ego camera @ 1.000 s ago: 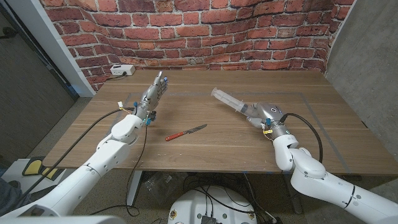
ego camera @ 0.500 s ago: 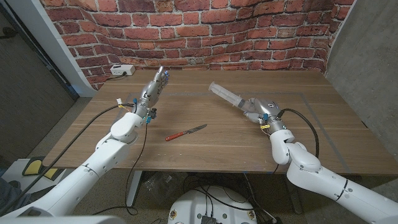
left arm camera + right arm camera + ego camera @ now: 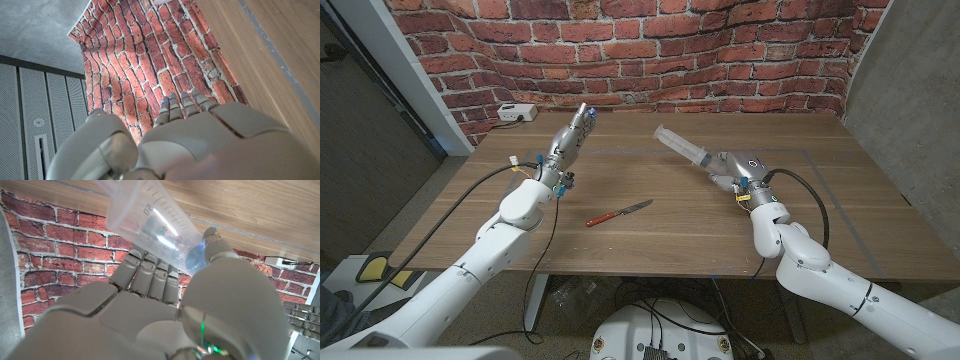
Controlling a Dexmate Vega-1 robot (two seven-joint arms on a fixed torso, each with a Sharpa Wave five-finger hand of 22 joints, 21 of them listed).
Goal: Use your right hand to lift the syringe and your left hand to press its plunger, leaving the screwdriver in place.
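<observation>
syringe (image 3: 681, 150) gripped in right hand (image 3: 732, 169), jutting toward left hand (image 3: 570, 140)

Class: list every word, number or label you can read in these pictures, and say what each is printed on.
"50" – on the syringe barrel, held by the right hand.
Further scale numbers on the barrel: too blurred to read.
Knife: no readable text.

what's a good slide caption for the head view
Right hand holds the clear plastic syringe aloft; left hand raised apart; red-handled knife lies on the wooden table.
</observation>
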